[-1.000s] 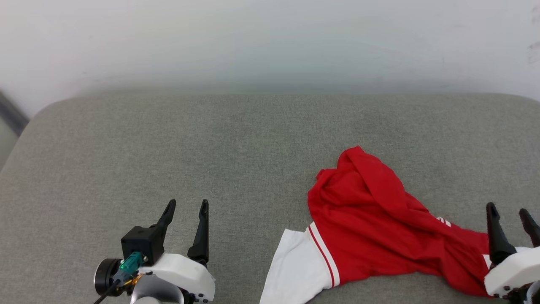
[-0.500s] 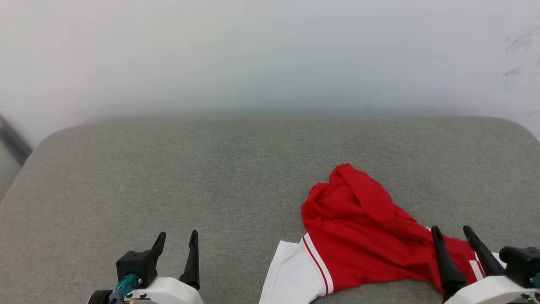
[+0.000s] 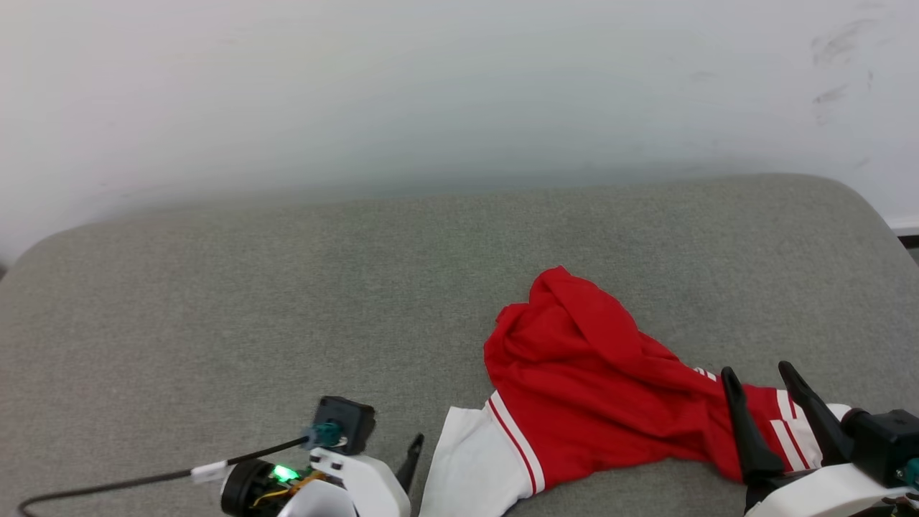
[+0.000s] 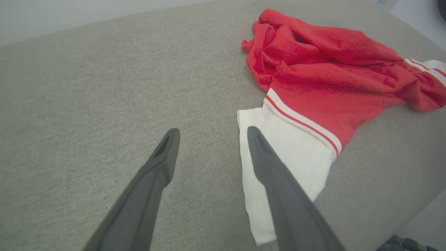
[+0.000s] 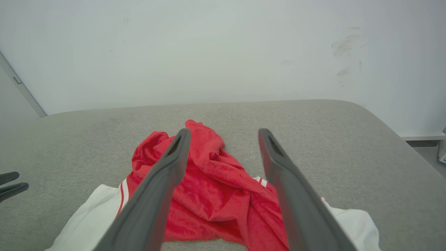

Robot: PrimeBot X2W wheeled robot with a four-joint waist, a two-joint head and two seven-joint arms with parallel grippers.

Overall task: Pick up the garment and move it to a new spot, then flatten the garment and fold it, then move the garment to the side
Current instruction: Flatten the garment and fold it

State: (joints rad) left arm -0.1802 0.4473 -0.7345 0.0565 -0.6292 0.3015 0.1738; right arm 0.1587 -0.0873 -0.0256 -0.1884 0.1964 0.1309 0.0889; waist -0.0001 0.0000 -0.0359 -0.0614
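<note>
Jaws: left gripper and right gripper both stand wide apart, with nothing pinched between either pair.
Garment: the garment lies crumpled on the near right part of the grey cushion. It is a red heap with a white sleeve spread flat at its left end and a striped sleeve at its right end.
Long axis: it runs left to right along the cushion's near edge, with a red hump bulging toward the far side.
Left end: the white sleeve lies just to the right of the left gripper's gap. In the left wrist view the right-hand finger crosses the sleeve's edge, while the gap itself frames bare cushion.
Right end: the striped sleeve sits under the right gripper, whose fingers point across it toward the far side. They do not touch the cloth.
Nearer arm: the left one, by my judgement, since it hangs lower, close beside the white sleeve. The left one would need a short shift to its own right.
Coming move: probably a two-ended pickup, each pair of jaws dropping onto its own sleeve end.
Backdrop: a pale wall rises behind the cushion's far edge, scuffed at its right.
</note>
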